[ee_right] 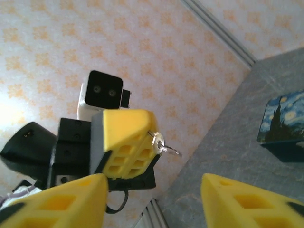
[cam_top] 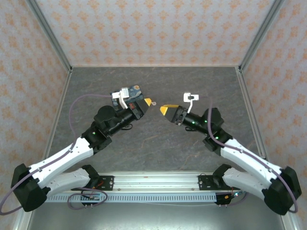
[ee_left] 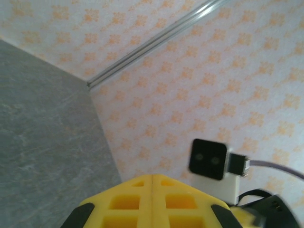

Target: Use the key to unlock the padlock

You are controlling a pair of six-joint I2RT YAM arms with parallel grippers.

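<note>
Key [ee_right: 159, 142] metal is seen poking out from the left tool [ee_right: 137, 142], whose yellow fingers [ee_right: 121, 137] are pressed together on it. Only the round, holed head of the key and a thin wire ring on it are shown, silver against the patterned wall [ee_right: 57, 42]. From the left wrist, the left tool [ee_left: 152, 202] is seen with its two yellow pads closed flush along a single seam.

The right tool [ee_right: 153, 183] is held with its fingers wide apart, nothing between them, its gap turned toward the key. From above, the left tool [cam_top: 148, 101] and the right tool [cam_top: 164, 110] are seen tip to tip over the middle of the grey surface [cam_top: 158, 148], near one another but not touching.

A dark-blue tin [cam_top: 133, 92] with a swirly night-sky print is set on the surface left of the middle, toward the far edge, just beside the left wrist. From the right wrist the tin [ee_right: 285, 126] is seen lying flat on the surface. The right wrist camera [ee_left: 208, 159], a black face on a white block, is faced by the left tool.
</note>
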